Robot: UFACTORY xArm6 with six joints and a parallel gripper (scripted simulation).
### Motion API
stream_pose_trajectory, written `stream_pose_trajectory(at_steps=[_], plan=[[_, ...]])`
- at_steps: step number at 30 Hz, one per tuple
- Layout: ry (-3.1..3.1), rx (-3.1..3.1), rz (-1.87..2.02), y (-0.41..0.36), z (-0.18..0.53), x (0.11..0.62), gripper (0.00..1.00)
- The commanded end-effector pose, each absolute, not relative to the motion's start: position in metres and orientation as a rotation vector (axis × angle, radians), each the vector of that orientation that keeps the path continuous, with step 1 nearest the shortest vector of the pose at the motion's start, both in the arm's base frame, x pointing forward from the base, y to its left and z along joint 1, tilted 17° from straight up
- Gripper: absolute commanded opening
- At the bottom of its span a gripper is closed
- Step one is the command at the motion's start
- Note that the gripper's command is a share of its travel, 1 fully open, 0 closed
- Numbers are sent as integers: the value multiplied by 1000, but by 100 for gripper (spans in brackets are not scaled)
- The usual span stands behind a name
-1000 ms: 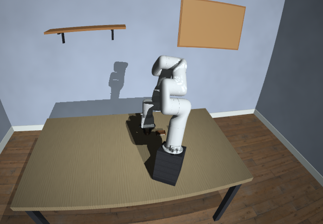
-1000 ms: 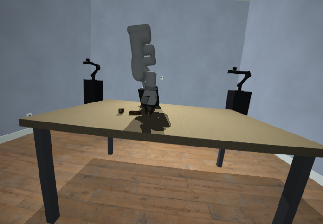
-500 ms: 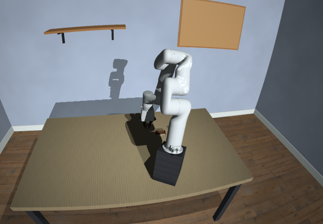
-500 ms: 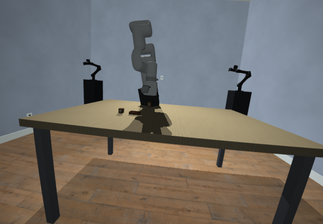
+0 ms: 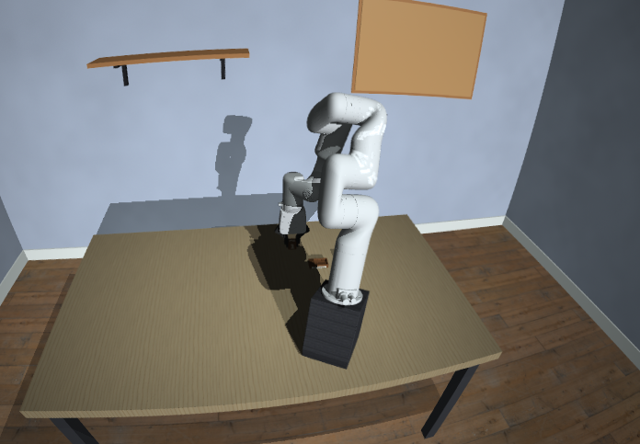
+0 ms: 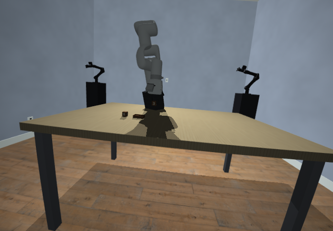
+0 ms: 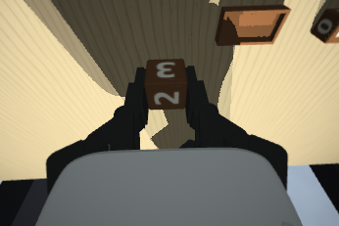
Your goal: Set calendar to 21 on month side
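Observation:
My gripper is shut on a brown number cube that shows a 3 on its far face and a 2 on the face toward the wrist camera. It holds the cube above the table. The cube also shows in the exterior view with a 3 facing out. The empty brown tray lies flat on the table ahead and to the right; it also shows in the exterior view and the top view. A second cube showing a 0 stands on the table right of the tray, and shows in the exterior view.
The arm's dark base block stands on the table near the tray. The arm's shadow covers the table under the gripper. Two small black robot arms on black pedestals are beyond the table.

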State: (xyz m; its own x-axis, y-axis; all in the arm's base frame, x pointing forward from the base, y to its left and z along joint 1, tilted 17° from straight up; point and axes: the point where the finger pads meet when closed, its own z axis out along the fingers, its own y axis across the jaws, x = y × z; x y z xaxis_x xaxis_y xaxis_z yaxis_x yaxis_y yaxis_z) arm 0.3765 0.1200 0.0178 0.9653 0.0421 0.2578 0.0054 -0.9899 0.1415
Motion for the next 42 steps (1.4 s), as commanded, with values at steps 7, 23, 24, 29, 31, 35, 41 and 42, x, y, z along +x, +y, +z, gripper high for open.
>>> stream_pose_trajectory(at_steps=[7,23,24,29,31,35,41,42], plan=[[37,2979,392,94,25,380,29],[36,2976,400,-4,45,376,29],[36,2976,400,-4,45,376,29],[36,2976,400,-4,45,376,29],[36,2976,400,-4,45,376,29],[36,2976,400,-4,43,376,29],[36,2976,399,-6,33,379,29],[36,2976,399,-6,31,380,29]])
